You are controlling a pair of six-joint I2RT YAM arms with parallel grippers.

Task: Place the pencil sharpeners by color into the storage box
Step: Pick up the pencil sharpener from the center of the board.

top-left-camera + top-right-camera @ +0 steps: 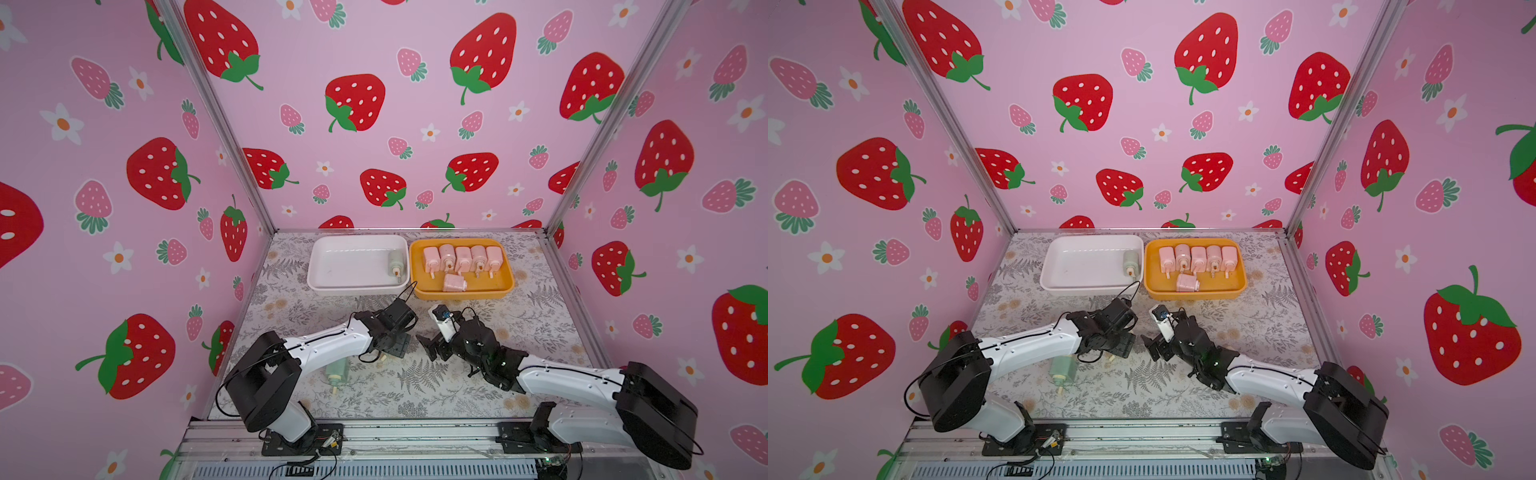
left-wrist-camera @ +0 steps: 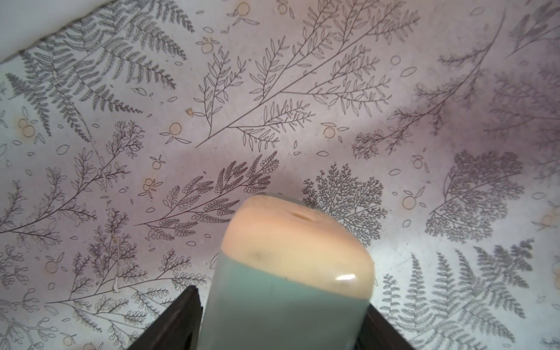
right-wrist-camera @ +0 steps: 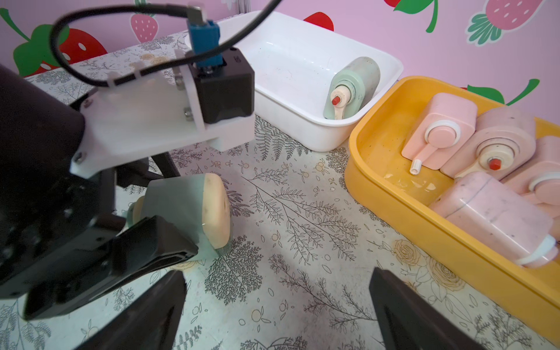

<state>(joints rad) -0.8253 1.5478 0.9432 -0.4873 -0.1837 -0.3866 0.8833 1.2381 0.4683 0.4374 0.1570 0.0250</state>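
Farthest left, a loose mint green sharpener (image 1: pixel 336 372) lies on the fern-print table (image 1: pixel 415 390) under the left arm. Its long axis runs near to far and its crank end points near.

Farther back, the white tray (image 1: pixel 332 286) holds one green sharpener (image 1: pixel 395 262) at its right end, laid near to far with the crank toward the near rim.

At the table's middle, the left gripper (image 3: pixel 181 210) straddles another mint green sharpener (image 2: pixel 291 251) that rests on the table. A finger runs close along each side, but I cannot tell whether they press it. Its flat cream end points right, away from the wrist.

The right gripper (image 3: pixel 278 318) hangs released and empty, jaws spread wide.

The orange tray (image 1: pixel 422 291) holds five pink sharpeners (image 1: pixel 462 258) in a row, cranks near. A sixth pink sharpener (image 1: pixel 454 283) lies crosswise before them.
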